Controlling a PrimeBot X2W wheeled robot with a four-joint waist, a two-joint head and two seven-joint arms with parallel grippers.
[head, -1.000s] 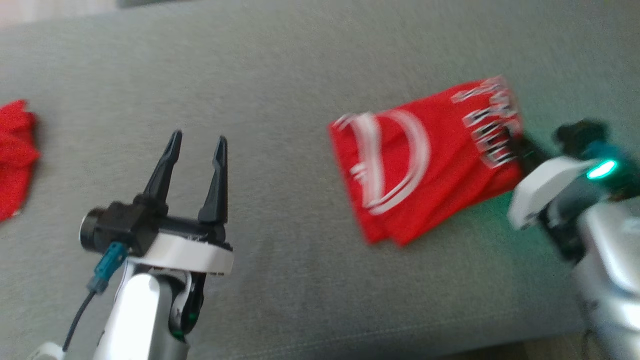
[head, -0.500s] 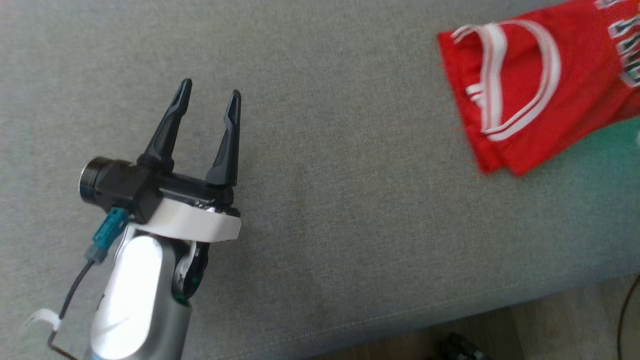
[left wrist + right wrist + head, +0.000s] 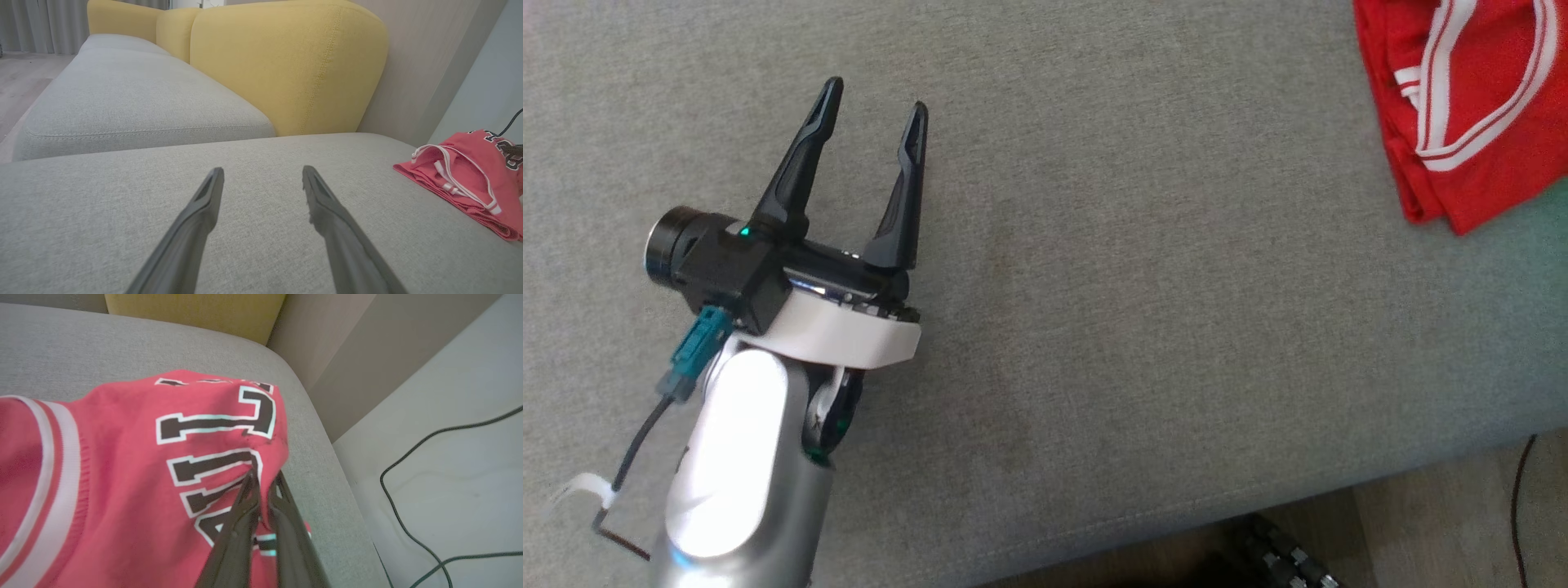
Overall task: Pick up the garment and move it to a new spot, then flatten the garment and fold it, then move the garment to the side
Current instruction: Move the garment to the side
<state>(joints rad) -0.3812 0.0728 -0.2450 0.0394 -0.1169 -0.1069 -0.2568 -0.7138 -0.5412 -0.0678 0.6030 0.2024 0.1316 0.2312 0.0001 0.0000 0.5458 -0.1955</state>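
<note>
Right gripper [image 3: 264, 476]: pinching garment [image 3: 122, 465] edge | left gripper [image 3: 876, 94]: spread, empty, upper left | garment: upper right, well apart

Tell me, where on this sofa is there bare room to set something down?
The widest bare patch is the grey seat cushion between the open left gripper and the red garment. The neighbouring cushion, bordered by the yellow backrest, looks bare too. Crowded: the right end, where the right gripper is shut on the garment near the cushion's edge.
</note>
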